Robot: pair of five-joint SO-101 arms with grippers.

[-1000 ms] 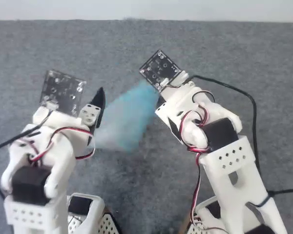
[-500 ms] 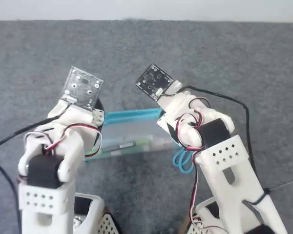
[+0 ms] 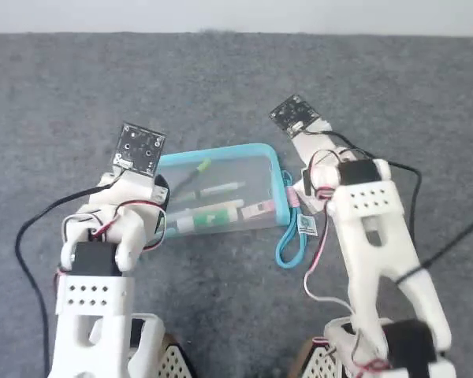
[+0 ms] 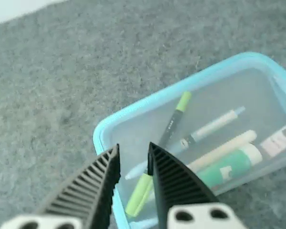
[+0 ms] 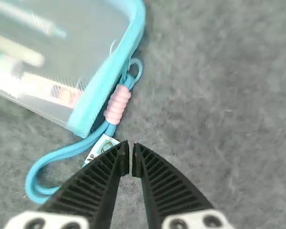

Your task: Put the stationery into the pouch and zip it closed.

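**While both grippers hold nothing, the clear pouch (image 3: 221,193) lies flat between them**

The left gripper (image 4: 133,150), fingers slightly parted, hangs over the pouch's left end. The right gripper (image 5: 130,151), tips nearly touching, hangs beside the blue strap (image 5: 52,160). Grey carpet (image 3: 221,79) runs on past the far edge.

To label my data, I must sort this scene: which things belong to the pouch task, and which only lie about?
Belongs to the task:
pouch
pens inside it
blue strap on the pouch

Only lying about:
grey mat
arm cable
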